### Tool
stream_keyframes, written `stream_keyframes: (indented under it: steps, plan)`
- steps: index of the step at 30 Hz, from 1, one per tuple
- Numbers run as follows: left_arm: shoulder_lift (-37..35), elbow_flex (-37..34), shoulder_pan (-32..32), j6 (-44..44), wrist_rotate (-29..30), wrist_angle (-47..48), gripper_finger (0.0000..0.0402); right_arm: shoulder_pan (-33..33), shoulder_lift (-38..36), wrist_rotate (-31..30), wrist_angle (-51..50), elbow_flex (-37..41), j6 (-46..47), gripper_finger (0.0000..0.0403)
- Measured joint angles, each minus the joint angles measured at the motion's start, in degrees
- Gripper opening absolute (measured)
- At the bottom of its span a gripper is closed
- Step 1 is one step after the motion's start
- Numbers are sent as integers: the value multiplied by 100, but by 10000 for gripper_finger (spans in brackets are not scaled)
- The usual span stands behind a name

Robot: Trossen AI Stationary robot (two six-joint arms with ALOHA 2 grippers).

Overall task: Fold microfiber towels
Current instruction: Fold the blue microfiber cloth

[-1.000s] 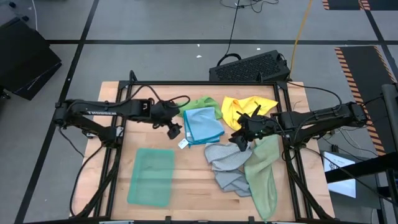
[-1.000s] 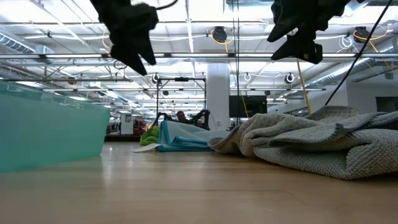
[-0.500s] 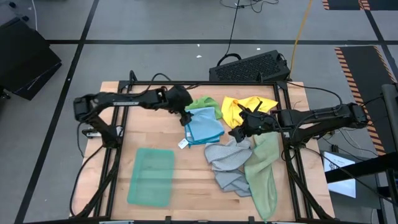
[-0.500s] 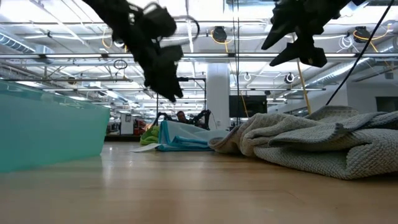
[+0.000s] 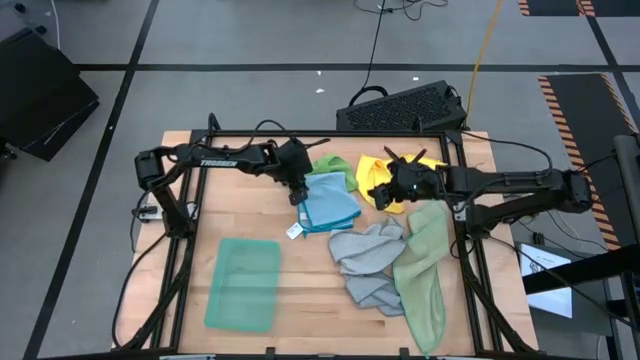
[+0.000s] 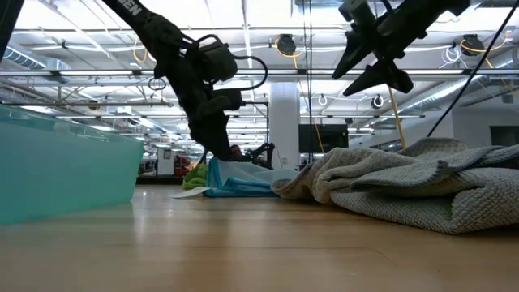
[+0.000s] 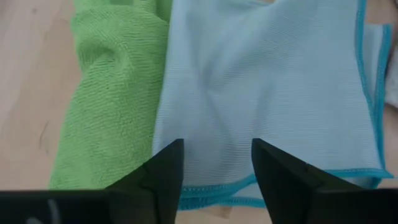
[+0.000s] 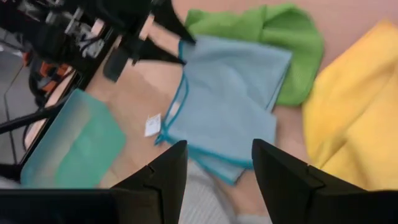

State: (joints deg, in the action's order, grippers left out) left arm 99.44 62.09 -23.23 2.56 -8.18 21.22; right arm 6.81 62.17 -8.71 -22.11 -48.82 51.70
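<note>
Several microfiber towels lie on the wooden table (image 5: 250, 150). A teal plastic tub stands at the near left. In the middle a light blue towel (image 5: 327, 200) overlaps a bright green one (image 5: 330, 167). A yellow one (image 5: 392, 170) lies at the far right, with a crumpled grey one (image 5: 365, 262) and a pale sage one (image 5: 424, 270) nearer. My left gripper (image 7: 217, 171) is open, low over the light blue towel's left edge. My right gripper (image 5: 383, 190) hangs open above the yellow towel, holding nothing. My left gripper comes down slanting from the table's left, a finger on each side of a strip of the light blue towel just inside its hemmed left edge (image 7: 214, 193). I cannot tell whether the fingertips (image 7: 168, 158) touch the cloth, which lies flat on the table.
A white tag (image 5: 294, 231) lies on the wood near the blue towel's near-left corner. Black frame rails (image 5: 185, 230) run along the table's sides. A black keyboard-like box (image 5: 400, 105) sits beyond the far edge. Bare wood lies between the teal tub and the grey towel.
My left gripper has swung toward the table's far right and come down from well above the table to low over the light blue towel's left edge. My right gripper has turned and shifted toward the far edge, from over the grey towel to over the yellow one. No towel has moved.
</note>
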Motion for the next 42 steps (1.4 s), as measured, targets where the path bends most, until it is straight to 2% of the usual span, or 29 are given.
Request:
stream_keyframes:
  steps: [6,11,15,18,22,26,30,37,42]
  plan:
    - [-273,2,-12,-305,47,17,155,611,81,551,246,0,-512,172]
    - [-502,2,-54,-709,26,142,172,877,530,1126,259,0,-205,172]
    - [-782,2,31,-1039,-740,265,192,822,1167,1493,428,0,115,172]
    - [-915,6,425,-786,-812,419,202,808,1586,1793,660,0,308,172]
    - [-870,6,1167,77,-302,332,219,810,1886,2083,835,0,464,171]
    - [-585,6,1749,471,271,-53,242,806,1885,2100,671,0,458,171]
    - [-255,8,1944,571,557,-335,248,806,1665,2096,128,0,345,171]
    - [402,6,1983,817,703,-556,202,808,1158,1923,-901,0,66,171]
    - [608,15,1988,1063,561,-668,174,808,916,1644,-1103,2,98,171]
